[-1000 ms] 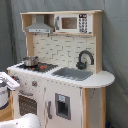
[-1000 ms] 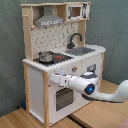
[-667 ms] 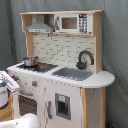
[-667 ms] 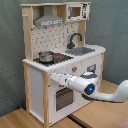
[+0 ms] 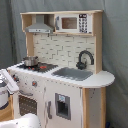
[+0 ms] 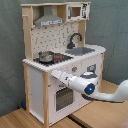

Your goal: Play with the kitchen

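Fingers cannot be told as clenched or released; in the first exterior view only the arm's white end [image 5: 7, 82] shows beside the kitchen [image 5: 62, 70]. In the second exterior view the arm [image 6: 82, 85] reaches to the oven front, where a push could tip the kitchen [image 6: 62, 60].

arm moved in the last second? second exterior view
Yes. The gripper has turned in place in front of the kitchen, beside the oven door.
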